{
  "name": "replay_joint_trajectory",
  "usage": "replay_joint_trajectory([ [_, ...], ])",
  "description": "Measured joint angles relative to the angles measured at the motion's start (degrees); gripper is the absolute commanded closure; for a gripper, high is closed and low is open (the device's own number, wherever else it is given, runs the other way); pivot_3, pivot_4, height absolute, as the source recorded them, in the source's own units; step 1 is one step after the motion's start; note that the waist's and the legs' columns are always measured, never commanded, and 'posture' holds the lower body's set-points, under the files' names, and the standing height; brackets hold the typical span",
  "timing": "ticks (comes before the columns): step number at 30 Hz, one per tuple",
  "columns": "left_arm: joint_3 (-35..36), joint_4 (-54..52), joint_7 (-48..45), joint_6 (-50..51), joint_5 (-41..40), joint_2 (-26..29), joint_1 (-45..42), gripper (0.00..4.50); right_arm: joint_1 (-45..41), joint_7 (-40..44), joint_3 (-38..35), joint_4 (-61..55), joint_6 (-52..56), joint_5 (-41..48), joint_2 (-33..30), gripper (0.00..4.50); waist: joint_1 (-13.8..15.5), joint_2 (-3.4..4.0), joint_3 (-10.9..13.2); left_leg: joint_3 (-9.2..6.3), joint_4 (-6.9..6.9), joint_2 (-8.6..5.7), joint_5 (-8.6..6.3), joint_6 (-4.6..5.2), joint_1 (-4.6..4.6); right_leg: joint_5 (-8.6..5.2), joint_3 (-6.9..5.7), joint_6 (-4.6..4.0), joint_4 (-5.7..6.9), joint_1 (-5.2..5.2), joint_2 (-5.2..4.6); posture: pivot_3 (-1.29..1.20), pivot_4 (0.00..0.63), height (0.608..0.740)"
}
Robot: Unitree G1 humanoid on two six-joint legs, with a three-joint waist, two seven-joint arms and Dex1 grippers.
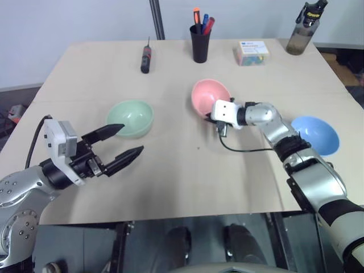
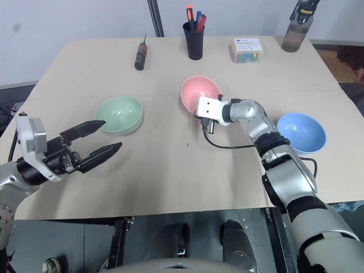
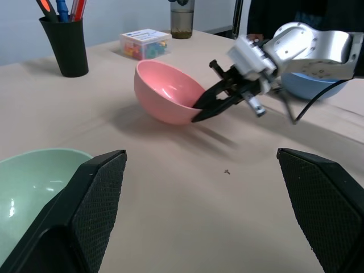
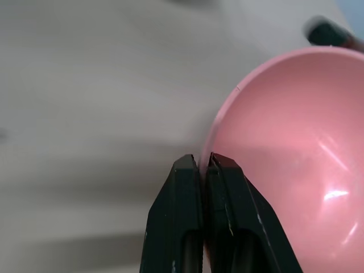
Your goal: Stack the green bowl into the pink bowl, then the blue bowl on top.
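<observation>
left gripper spread wide, right gripper clamped — arm outstretched

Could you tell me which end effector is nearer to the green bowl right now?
The left. The left end effector hovers open just beside the green bowl, one finger by its rim. The right end effector is farther off, shut on the pink bowl's rim.

Plain salmon-pink bowl, pale mint-green bowl and light sky-blue bowl, all unpatterned, on a light beige tabletop. Black fingers on both the left end effector and right end effector, with white and silver housings behind. Black cup with orange, blue and red pens, a black-and-red tool, a smoky-grey bottle with black cap.
</observation>
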Motion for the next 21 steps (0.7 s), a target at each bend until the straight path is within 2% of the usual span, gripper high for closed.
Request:
replay_joint_trajectory([
  [2, -0.3, 0.1, 0.0, -0.2, 0.0, 0.0, -0.7, 0.00, 3.6, 4.1, 0.0, -9.1, 3.9, 1.7, -2.4, 4.40, 0.3, -0.01, 0.0, -0.03, 0.00, -0.01, -0.01, 0.01, -0.02, 0.00, -0.03, 0.00, -0.02, 0.01, -0.03, 0.00, 0.150, 0.740],
  [3, -0.6, 0.5, 0.0, -0.4, 0.2, 0.0, -1.2, 0.00, 8.4, 7.4, 0.0, -19.0, 9.9, 3.2, -5.3, 4.40, 0.3, -0.01, 0.0, -0.02, 0.01, -0.03, -0.01, 0.02, -0.01, 0.00, -0.02, 0.00, -0.02, 0.02, -0.05, 0.00, 0.150, 0.740],
  [7, -2.2, 2.0, -0.3, -0.9, 1.0, 0.0, -2.7, 0.00, 13.5, 10.4, 0.7, -29.7, 19.1, 4.4, -8.1, 4.40, 0.3, 0.01, 0.0, 0.00, 0.01, 0.00, 0.00, 0.01, 0.03, 0.00, 0.00, 0.00, 0.04, 0.02, -0.02, 0.00, 0.150, 0.740],
  [10, -4.3, 3.7, -0.8, -1.6, 2.4, 0.1, -4.8, 0.00, 14.3, 12.5, 1.2, -35.2, 27.0, 5.6, -8.5, 3.57, -0.1, 0.01, 0.0, 0.08, 0.01, 0.08, 0.01, 0.00, 0.14, 0.04, 0.07, -0.07, 0.07, 0.08, 0.07, 0.00, 0.150, 0.740],
  [12, -4.8, 4.6, -1.2, -2.0, 3.4, 0.4, -5.5, 0.00, 14.3, 12.9, 1.4, -36.4, 29.3, 5.9, -8.4, 2.81, 0.0, 0.01, 0.0, 0.07, 0.01, 0.08, 0.01, 0.00, 0.15, 0.04, 0.05, -0.07, 0.06, 0.08, 0.08, 0.00, 0.150, 0.740],
  [18, -6.3, 8.0, 0.1, -5.2, 12.2, 3.6, -6.9, 0.00, 14.4, 12.4, 1.4, -39.7, 33.4, 6.4, -8.2, 0.02, 0.1, 0.00, 0.0, 0.06, 0.01, 0.04, 0.00, 0.00, 0.10, 0.04, 0.04, -0.07, 0.01, 0.07, 0.06, 0.00, 0.150, 0.740],
  [21, -8.5, 7.9, 3.3, -5.7, 18.5, 5.5, -8.0, 0.00, 15.6, 8.3, -1.8, -43.4, 33.9, 8.0, -7.6, 0.02, 0.4, 0.00, 0.0, 0.01, 0.01, 0.04, 0.01, -0.01, 0.06, 0.04, -0.01, -0.07, 0.01, 0.05, 0.06, 0.00, 0.150, 0.740],
])
